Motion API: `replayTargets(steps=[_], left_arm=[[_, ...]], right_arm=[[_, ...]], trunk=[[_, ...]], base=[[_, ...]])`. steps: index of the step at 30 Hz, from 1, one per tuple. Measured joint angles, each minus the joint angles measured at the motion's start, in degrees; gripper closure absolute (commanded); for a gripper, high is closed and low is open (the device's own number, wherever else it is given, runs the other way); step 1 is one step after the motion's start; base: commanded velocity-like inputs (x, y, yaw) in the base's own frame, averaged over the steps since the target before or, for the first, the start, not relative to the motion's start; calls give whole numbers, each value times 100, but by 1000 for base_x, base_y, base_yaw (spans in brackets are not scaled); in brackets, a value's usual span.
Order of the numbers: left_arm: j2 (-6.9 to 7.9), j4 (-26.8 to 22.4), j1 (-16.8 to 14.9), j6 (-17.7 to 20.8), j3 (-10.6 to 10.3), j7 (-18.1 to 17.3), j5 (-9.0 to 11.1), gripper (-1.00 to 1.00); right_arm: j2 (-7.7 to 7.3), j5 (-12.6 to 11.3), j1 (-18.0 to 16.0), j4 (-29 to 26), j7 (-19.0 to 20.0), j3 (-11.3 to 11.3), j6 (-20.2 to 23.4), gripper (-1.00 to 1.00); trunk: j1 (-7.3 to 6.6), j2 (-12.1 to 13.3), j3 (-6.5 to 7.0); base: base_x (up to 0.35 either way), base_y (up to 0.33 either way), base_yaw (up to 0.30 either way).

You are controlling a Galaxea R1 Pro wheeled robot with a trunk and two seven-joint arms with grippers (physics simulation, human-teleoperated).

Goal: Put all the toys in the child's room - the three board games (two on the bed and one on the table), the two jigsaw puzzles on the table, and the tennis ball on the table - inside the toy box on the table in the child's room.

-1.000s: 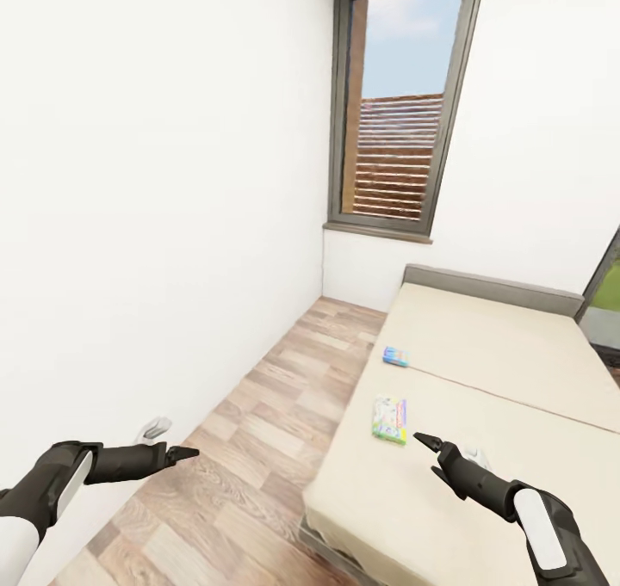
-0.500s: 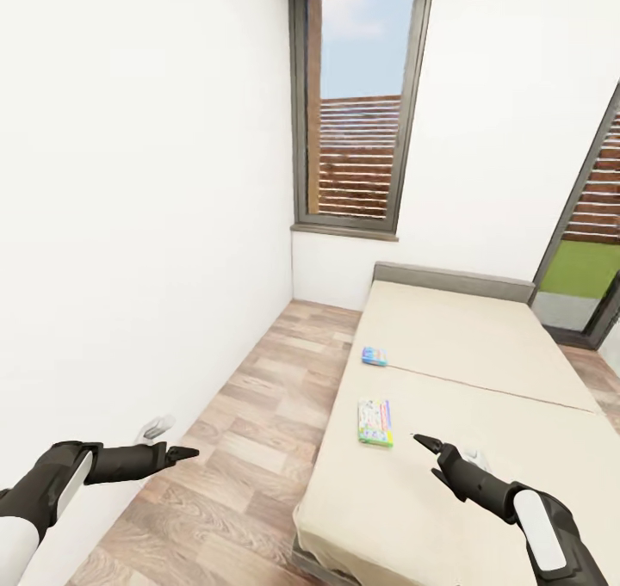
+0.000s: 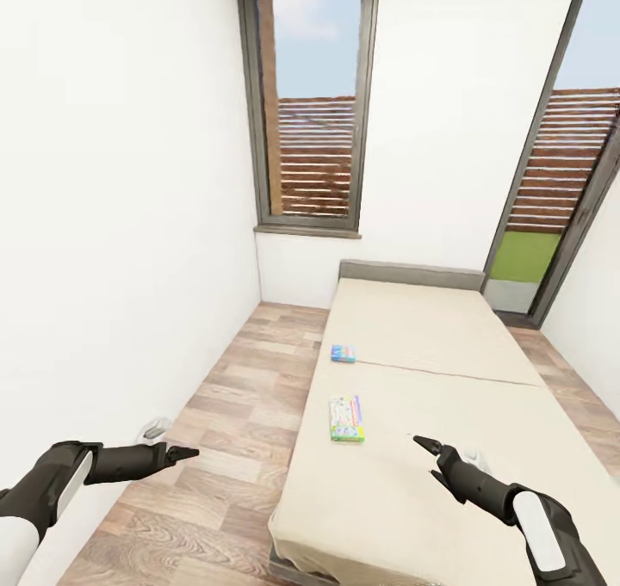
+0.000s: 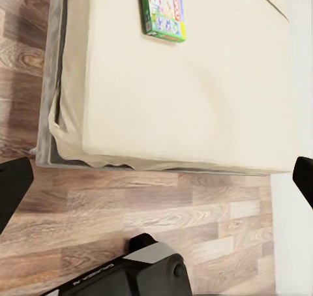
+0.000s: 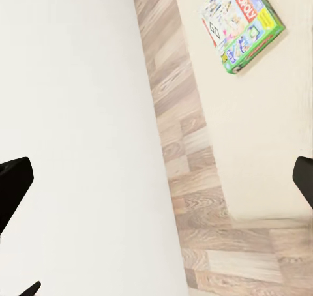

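Both claws stay open while the view swings right.

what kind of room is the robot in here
Most likely a bedroom, probably a child's: a long bed with a beige cover stands on a wood floor, and two colourful board game boxes lie on it beneath a tall window.

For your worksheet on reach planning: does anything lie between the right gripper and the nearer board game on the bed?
Nothing visible does. Between the right gripper and the nearer board game there is bare bed surface; the farther board game lies beyond it.
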Motion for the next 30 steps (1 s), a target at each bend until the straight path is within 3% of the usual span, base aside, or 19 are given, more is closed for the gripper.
replayTargets(steps=[20, 30], left_arm=[[0, 0, 0, 0, 0, 0, 0, -100], [0, -1, 0, 0, 1, -1, -3, -100]], right_arm=[[0, 7, 0, 2, -7, 0, 0, -100], [2, 39, 0, 4, -14, 4, -15, -100]], trunk=[[0, 0, 0], [0, 0, 0]], base=[[1, 2, -285], [0, 169, -285]])
